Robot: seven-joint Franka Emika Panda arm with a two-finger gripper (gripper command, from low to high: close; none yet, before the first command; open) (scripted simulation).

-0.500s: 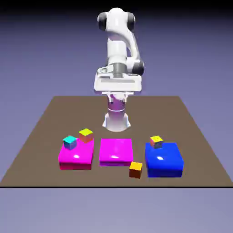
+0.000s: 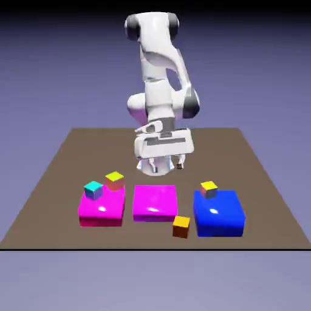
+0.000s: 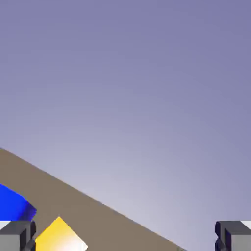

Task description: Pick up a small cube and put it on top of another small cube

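1. The white two-finger gripper (image 2: 163,164) hangs above the brown table (image 2: 54,176), behind the row of blocks, with its fingers spread wide apart and nothing between them. In the hand view the two grey fingertips (image 3: 17,236) sit at the far corners of the bottom edge, and only table, backdrop and part of a cube show between them.

2. The tiny all-orange cube (image 2: 181,226) rests on the table at about 5 o'clock from the middle flat magenta block (image 2: 155,203), in the gap between that block and the flat blue block (image 2: 219,214), near the table's front edge. It is untouched and well apart from the gripper.

3. By my judgement the step in hand is the approach: no grasp has begun.

4. Other small cubes: a cyan-topped cube (image 2: 93,190) and a yellow-topped cube with orange sides (image 2: 114,180) on the left magenta block (image 2: 101,208), and a yellow-topped cube with grey-brown sides (image 2: 209,189) on the blue block.

5. The next move likely calls for carrying the hand toward the table's front edge, to about 5 o'clock of its present spot, centring the spread fingers over the orange cube, then descending without brushing the blocks on either side.
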